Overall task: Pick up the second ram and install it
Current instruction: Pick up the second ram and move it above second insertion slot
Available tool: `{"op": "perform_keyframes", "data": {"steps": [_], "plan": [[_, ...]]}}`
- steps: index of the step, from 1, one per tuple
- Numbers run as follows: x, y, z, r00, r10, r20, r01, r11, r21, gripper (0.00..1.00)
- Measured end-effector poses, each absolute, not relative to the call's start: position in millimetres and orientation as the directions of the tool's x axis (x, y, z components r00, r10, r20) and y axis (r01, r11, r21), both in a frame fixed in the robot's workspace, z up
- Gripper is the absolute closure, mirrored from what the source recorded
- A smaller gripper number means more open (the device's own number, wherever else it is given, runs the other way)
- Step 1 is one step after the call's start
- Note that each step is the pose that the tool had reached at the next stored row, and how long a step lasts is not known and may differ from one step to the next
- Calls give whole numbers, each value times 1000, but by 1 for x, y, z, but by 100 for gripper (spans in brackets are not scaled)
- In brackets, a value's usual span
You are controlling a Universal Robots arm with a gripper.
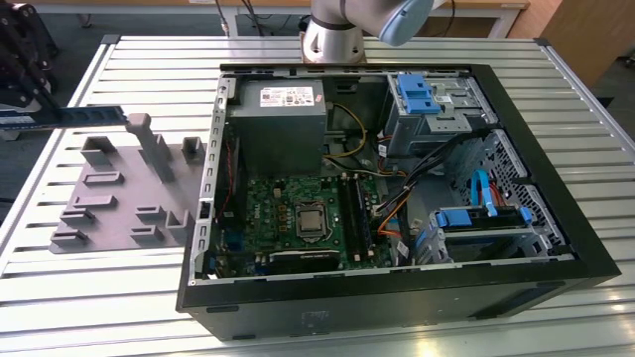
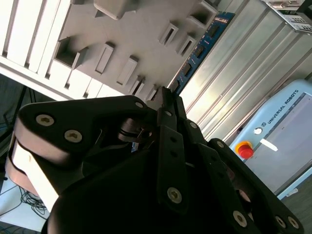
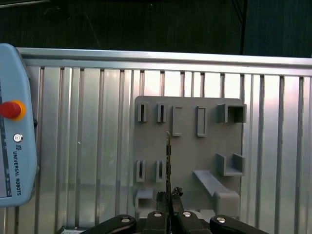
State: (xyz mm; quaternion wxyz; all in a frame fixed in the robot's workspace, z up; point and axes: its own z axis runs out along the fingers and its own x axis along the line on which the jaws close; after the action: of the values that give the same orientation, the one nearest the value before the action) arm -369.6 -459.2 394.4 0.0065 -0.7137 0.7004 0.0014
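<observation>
**Item: the second ram** (image 1: 88,117). A thin, dark strip of circuit board with black chips along one face. It is held on edge above the far corner of the grey holder tray (image 1: 109,216), at the exterior view's left. No part of it sits in the tray's pockets.

**Holder: claw** (image 3: 169,199). The fingers are closed on the strip, as both wrist views show. The rest of the board projects to both sides of the fingertips. In the first wrist view it is seen edge-on, as a narrow line running out over the tray's middle.

**Governing relation.** The ram lies across the tips of the claw, with its long axis square to the line of the fingers. In the exterior view that axis is roughly level. One end reaches just beside the tray's tall upright post and points onward toward the computer case (image 1: 555,223).

**Destination side.** The case stands open on the bench (image 1: 119,297), just beside the tray on the side away from the claw. Inside it, the motherboard (image 1: 288,197) carries the long black slots (image 1: 355,216). These run roughly crosswise to the strip as now held, so by my estimate the ram is not yet aligned with them.

**Stage, as judged.** Pick-up is done. The ram is lifted from the tray and not yet over the case.

**Also present.** A control pendant (image 3: 14,141) with a red button lies on the bench, well apart from the tray.
</observation>
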Motion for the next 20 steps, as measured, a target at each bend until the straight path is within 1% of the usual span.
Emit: {"op": "perform_keyframes", "data": {"steps": [20], "plan": [[-360,-459,394,19,-1000,-11,-1000,-19,-7,86]]}}
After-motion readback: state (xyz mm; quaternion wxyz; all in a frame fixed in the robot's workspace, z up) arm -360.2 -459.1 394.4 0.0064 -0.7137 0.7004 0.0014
